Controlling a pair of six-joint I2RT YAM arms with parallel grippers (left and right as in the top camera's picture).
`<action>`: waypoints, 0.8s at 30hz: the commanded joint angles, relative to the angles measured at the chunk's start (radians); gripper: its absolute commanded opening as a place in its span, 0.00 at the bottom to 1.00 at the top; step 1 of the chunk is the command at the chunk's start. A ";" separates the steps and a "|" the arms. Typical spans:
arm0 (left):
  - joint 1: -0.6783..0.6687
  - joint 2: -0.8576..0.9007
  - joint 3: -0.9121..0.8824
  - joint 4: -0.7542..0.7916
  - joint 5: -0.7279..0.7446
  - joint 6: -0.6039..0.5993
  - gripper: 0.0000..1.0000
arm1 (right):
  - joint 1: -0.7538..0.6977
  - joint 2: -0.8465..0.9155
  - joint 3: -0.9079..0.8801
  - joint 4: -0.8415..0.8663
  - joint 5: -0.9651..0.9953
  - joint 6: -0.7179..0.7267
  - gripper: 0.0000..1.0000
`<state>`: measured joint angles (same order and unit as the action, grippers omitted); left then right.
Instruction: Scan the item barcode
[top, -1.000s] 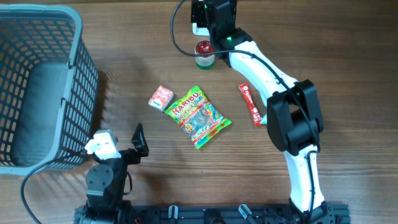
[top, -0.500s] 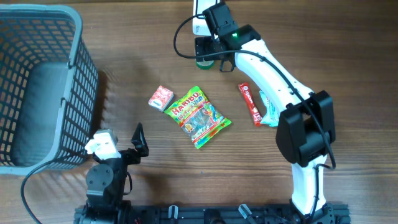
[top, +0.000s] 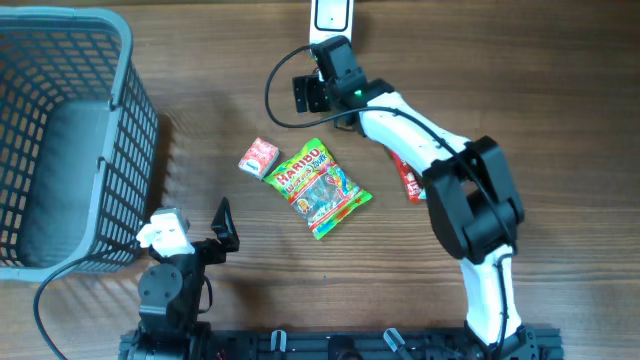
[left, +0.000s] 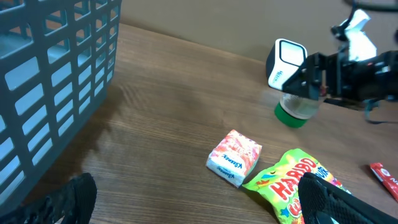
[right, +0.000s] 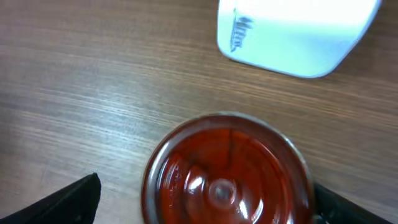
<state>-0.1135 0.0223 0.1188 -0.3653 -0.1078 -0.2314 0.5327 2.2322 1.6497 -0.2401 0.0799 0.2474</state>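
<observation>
Right wrist, red cup between spread right fingers (hidden overhead), left fingers spread

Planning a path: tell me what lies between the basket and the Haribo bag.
Small pink-and-white packet, beside the Haribo bag; rest toward the basket is bare. Overhead view.

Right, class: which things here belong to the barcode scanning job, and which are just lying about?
Job: scanner; jar under the right claw.
Lying about: sweets bag; small packet; red bar; basket.
</observation>
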 joint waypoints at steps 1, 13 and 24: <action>-0.006 -0.003 -0.008 0.004 -0.006 -0.012 1.00 | 0.003 0.101 -0.006 0.018 0.113 0.053 0.94; -0.006 -0.003 -0.008 0.004 -0.006 -0.012 1.00 | 0.003 0.126 -0.006 0.111 0.196 0.089 0.95; -0.006 -0.003 -0.008 0.004 -0.006 -0.012 1.00 | 0.003 0.108 -0.006 0.105 0.246 0.092 0.52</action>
<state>-0.1135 0.0223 0.1188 -0.3653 -0.1078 -0.2314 0.5350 2.3386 1.6444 -0.1101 0.3103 0.3370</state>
